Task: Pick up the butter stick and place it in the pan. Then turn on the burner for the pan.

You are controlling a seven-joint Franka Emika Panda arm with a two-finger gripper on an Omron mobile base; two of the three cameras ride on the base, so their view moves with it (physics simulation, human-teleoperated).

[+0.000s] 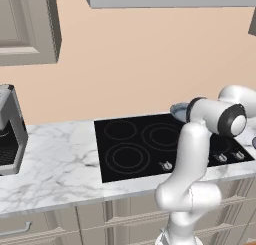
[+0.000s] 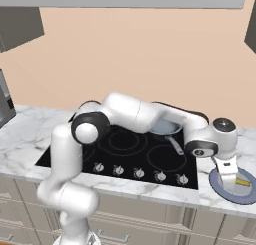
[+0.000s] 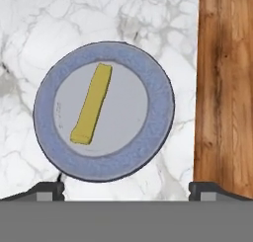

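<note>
Hand view: butter stick on blue-rimmed plate, tool wide open above.

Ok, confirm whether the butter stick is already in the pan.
No, the butter stick lies on a blue-rimmed plate on the marble counter, while the pan sits on the cooktop.

The arm reaches across the black cooktop toward three o'clock. The open claw hangs over a blue-rimmed plate on the marble bench; the butter stick lies there. The pan sits behind the arm.
</note>
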